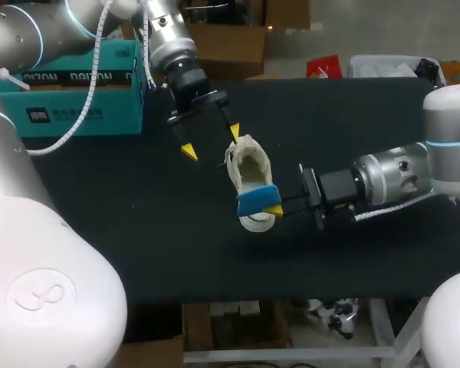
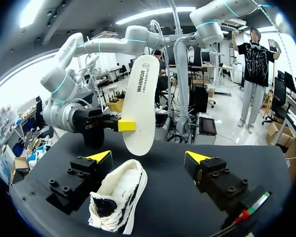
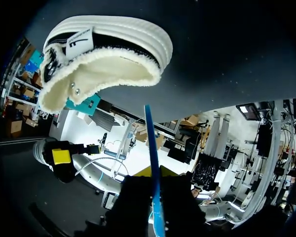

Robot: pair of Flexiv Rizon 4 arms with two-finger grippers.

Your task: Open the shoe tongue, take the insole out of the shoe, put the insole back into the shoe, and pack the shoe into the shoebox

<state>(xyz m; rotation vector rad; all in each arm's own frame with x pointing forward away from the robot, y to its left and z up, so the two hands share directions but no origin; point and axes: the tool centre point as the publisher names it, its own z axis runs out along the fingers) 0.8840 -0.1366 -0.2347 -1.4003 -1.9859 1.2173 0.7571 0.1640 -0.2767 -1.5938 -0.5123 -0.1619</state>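
Note:
A white fleece-lined shoe (image 1: 251, 165) lies on the black table (image 1: 138, 230), just beside my left gripper (image 1: 211, 142). That gripper is open with nothing between its yellow tips. In the left wrist view the shoe (image 2: 118, 200) lies under and between the open fingers (image 2: 99, 156). My right gripper (image 1: 272, 208) is shut on the insole (image 1: 257, 201), blue on top and white underneath, and holds it over the shoe's near end. The left wrist view shows the insole (image 2: 140, 111) standing upright ahead, pinched by the right gripper (image 2: 127, 125). In the right wrist view the insole (image 3: 152, 163) appears edge-on, with the shoe (image 3: 98, 54) beyond it.
A teal shoebox (image 1: 77, 88) stands at the table's back left, behind my left arm. The table's front edge (image 1: 253, 295) runs below the shoe.

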